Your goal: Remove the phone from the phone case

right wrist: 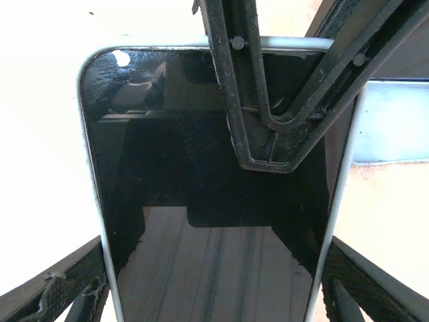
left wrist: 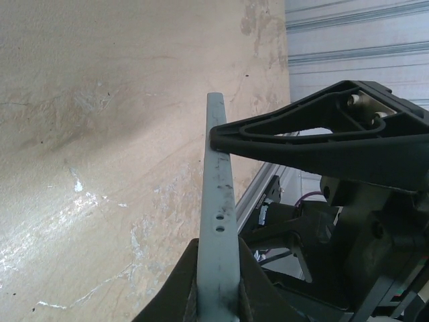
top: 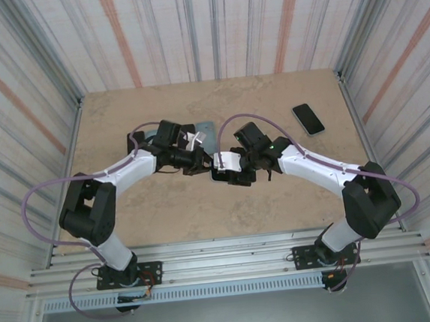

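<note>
— Where was the phone [right wrist: 201, 174] found?
— Over the middle of the tabletop [top: 166, 203], between both tools. It was gripped across its width by the right tool [right wrist: 218, 248], whose jaws were spread wide, with a finger set against each long edge.
— And the left tool [left wrist: 218, 298]?
— It was closed down on the case [left wrist: 218, 201], whose thin grey edge was pinched between its fingers. One finger was laid across the dark screen. The phone was seen seated inside a pale rim.
— Was anything seen farther off?
— A second phone [top: 308, 119] was seen lying flat near the far right corner, well apart from the tools.
</note>
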Available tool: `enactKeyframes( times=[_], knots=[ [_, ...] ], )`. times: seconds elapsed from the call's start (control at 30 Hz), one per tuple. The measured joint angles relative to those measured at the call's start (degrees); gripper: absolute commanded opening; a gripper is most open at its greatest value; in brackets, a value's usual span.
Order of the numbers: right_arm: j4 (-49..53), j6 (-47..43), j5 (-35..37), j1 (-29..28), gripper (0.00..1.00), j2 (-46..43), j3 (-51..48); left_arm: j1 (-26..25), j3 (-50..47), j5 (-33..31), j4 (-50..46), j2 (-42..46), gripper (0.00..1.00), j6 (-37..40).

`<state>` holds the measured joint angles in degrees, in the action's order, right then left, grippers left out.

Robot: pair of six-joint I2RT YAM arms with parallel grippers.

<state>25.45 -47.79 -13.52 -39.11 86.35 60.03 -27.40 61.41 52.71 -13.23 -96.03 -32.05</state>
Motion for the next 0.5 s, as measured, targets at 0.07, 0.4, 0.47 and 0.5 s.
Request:
enactKeyframes(
  times=[0.07, 0.4, 0.47, 0.5],
  knots=[
    [-0.24, 0.13, 0.15, 0.00, 0.87, -0.02, -0.02, 0.00, 0.00, -0.04, 0.35, 0.00, 0.10, -0.20],
    [-9.22, 8.83, 1.84, 1.86, 1.00, -6.91, -6.16, 2.23, -3.96, -5.51, 11.61, 3.45, 0.08, -11.45],
    [-12.07, 15.28, 1.70, 2.58, 1.00, -9.84, -8.17, 2.60, -5.92, -8.17, 16.00, 5.49, 0.07, -14.73],
    [-13.44, 18.10, 1.66, 2.84, 1.00, -11.02, -8.83, 2.60, -6.88, -9.53, 18.10, 6.45, 0.07, -16.31]
  ],
)
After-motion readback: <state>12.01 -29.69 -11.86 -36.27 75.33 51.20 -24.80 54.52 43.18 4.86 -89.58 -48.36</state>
